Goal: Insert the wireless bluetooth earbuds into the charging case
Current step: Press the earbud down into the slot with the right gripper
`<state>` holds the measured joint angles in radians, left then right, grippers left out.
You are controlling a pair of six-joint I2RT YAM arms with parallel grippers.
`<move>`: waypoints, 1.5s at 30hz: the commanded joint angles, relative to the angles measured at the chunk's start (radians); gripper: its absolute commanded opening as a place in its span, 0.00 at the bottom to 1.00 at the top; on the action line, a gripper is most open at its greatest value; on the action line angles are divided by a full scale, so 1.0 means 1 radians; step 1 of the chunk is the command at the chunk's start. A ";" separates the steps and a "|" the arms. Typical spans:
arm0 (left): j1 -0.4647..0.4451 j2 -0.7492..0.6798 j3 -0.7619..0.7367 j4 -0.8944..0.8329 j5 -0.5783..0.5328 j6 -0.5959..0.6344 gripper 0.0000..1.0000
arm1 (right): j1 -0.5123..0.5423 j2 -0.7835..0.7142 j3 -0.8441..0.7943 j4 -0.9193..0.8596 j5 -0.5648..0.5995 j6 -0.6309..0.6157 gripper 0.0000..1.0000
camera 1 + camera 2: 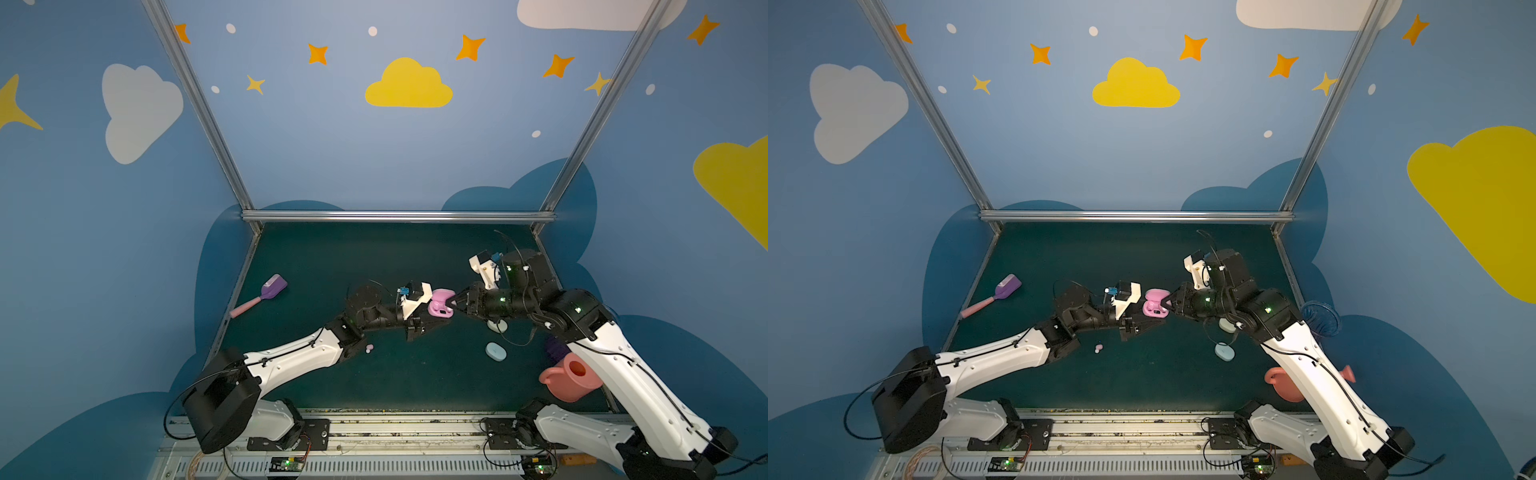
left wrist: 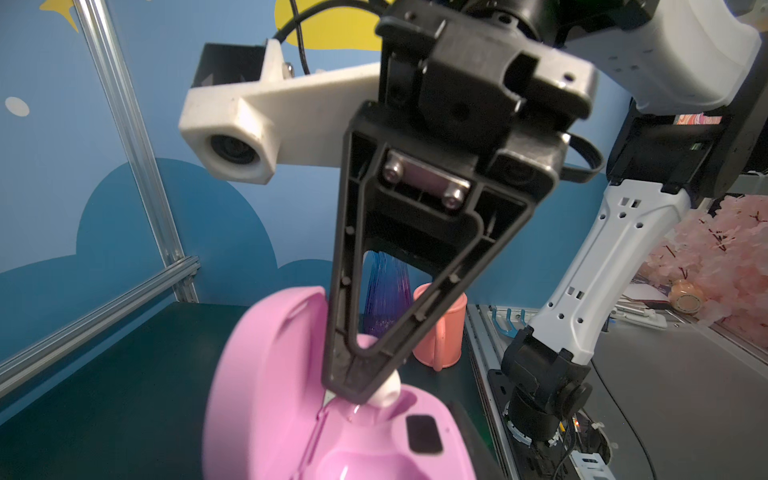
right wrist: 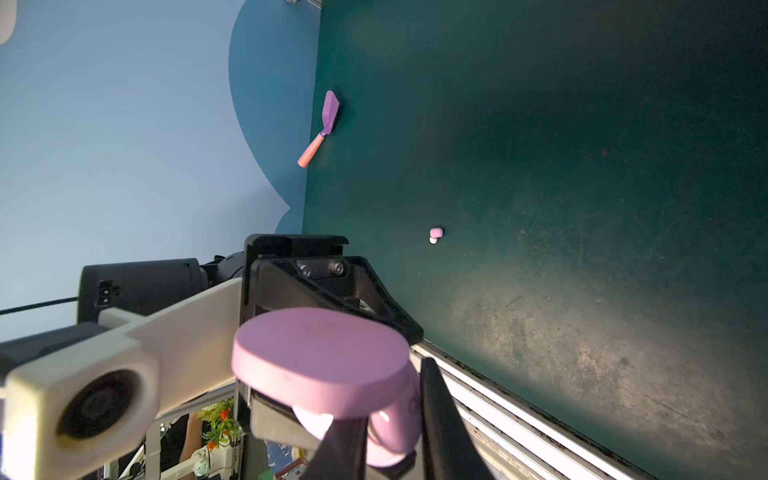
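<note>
Holding entry 1, the pink charging case, is the left gripper; its jaws are clamped on the case's base near the middle of the green table; the lid is swung open and stands up beside the base.

Entry 2, right gripper: reaches in from the opposite side; its fingertips sit down inside the open case, against the base by the hinge; jaws drawn close together. A pale earbud pokes out just beside the tips, touching the base; whether the jaws pinch it cannot be told.

Entry 3, loose pink earbud: has a whitish tip; lies on the table beside the left arm's forearm, well apart from the case.

Entry 4, 2 further closed oval cases: pale blue case lying clear on the table; whitish case partly hidden under the right arm.

Entry 5, purple scoop: pink handle; lies near the table's left edge.

Entry 6, pink watering can: stands at the right front corner, partly behind the right arm; a ribbed purple object sits just behind it.
</note>
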<state>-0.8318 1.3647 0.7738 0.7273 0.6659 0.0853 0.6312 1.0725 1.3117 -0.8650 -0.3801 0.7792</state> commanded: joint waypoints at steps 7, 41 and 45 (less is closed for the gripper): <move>-0.001 -0.025 -0.005 0.014 -0.022 0.015 0.09 | 0.028 -0.017 0.006 -0.014 0.032 -0.003 0.19; -0.008 0.026 0.020 0.016 -0.008 -0.008 0.09 | 0.142 0.010 0.094 -0.117 0.242 -0.044 0.27; -0.012 0.035 0.021 0.021 -0.009 -0.012 0.09 | 0.145 0.007 0.096 -0.111 0.233 -0.035 0.27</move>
<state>-0.8387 1.3933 0.7742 0.7162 0.6487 0.0845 0.7689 1.0805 1.3804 -0.9619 -0.1532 0.7406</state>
